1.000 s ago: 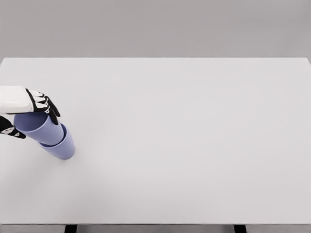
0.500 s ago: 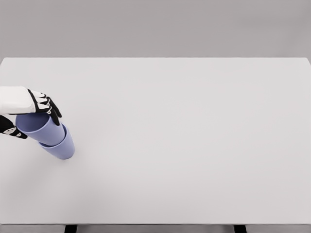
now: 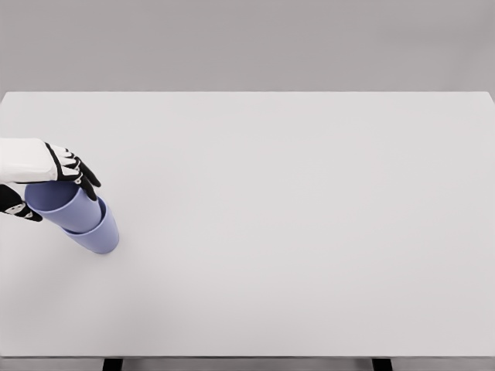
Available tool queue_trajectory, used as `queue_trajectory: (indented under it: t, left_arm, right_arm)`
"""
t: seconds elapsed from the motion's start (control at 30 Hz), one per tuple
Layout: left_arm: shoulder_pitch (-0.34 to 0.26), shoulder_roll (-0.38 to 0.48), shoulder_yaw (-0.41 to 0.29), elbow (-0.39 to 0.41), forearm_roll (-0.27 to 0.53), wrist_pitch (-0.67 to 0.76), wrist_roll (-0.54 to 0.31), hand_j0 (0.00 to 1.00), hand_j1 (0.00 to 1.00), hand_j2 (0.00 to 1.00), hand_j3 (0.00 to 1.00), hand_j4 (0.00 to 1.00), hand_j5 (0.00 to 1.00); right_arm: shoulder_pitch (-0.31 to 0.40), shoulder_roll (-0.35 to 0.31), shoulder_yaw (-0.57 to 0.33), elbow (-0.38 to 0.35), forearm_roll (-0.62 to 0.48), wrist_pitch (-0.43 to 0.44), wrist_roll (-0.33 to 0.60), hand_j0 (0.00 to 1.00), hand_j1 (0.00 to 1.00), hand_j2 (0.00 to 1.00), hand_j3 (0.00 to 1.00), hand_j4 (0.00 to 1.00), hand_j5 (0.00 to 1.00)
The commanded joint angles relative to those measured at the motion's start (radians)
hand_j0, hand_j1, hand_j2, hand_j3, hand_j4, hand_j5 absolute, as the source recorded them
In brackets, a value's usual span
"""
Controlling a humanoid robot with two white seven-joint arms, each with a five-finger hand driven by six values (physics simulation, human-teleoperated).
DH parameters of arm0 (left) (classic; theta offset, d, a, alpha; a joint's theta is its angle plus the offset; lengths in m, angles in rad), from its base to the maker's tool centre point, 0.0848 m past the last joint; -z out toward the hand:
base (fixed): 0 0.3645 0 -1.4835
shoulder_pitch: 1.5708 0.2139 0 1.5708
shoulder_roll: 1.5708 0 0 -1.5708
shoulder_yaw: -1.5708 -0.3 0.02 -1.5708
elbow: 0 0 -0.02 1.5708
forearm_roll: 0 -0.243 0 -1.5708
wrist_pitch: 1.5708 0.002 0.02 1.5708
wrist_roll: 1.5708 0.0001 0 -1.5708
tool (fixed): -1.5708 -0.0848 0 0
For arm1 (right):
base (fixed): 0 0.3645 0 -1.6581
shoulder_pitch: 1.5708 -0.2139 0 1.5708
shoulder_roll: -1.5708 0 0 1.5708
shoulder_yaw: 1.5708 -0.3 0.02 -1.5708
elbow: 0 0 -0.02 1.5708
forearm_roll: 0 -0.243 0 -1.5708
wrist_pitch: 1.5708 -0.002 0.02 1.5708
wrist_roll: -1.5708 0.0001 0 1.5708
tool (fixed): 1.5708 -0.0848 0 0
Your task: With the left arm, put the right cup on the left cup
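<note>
Table [image 3: 294,216]: white, flat top, spreading far to the right of the hand and in front of it; two dark legs show at the near edge.
Left arm [image 3: 19,158]: white forearm entering at the picture's left edge, level with the table's left side.
Left hand [image 3: 54,182]: black-and-white, set over the rim of the upper cup; dark fingers [image 3: 81,176] curl down the cup's far side, thumb [image 3: 19,209] on the near side. The fingers are closed around the cup's rim; whether they press on it or only touch it cannot be told.
Upper cup [image 3: 66,205]: blue-violet, directly under the hand, open mouth upward between fingers and thumb, nested into the lower cup and leaning toward the hand's side.
Lower cup [image 3: 99,233]: same blue-violet, just below and to the right of the hand, standing on the table, its rim wrapping the upper cup's base; the hand is clear of it.
</note>
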Motion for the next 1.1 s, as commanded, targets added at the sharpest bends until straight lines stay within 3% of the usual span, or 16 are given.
queue_trajectory:
  t: [0.0, 0.73, 1.07]
  left_arm:
    - [0.000, 0.001, 0.002, 0.000, 0.005, 0.003, 0.000, 0.76, 0.76, 0.76, 0.76, 0.76, 0.76]
    - [0.001, -0.007, 0.003, -0.001, 0.003, 0.003, 0.000, 0.94, 0.94, 0.94, 0.94, 0.94, 0.94]
    - [0.001, -0.005, 0.003, -0.003, -0.001, 0.003, 0.000, 0.96, 0.96, 0.96, 0.96, 0.96, 0.96]
  right_arm:
    - [0.002, 0.000, 0.000, 0.002, 0.000, 0.000, -0.001, 1.00, 1.00, 1.00, 1.00, 1.00, 1.00]
    - [0.002, 0.000, 0.000, 0.000, 0.000, 0.000, -0.001, 1.00, 1.00, 1.00, 1.00, 1.00, 1.00]
    - [0.000, 0.000, 0.000, 0.000, 0.000, 0.000, 0.001, 1.00, 1.00, 1.00, 1.00, 1.00, 1.00]
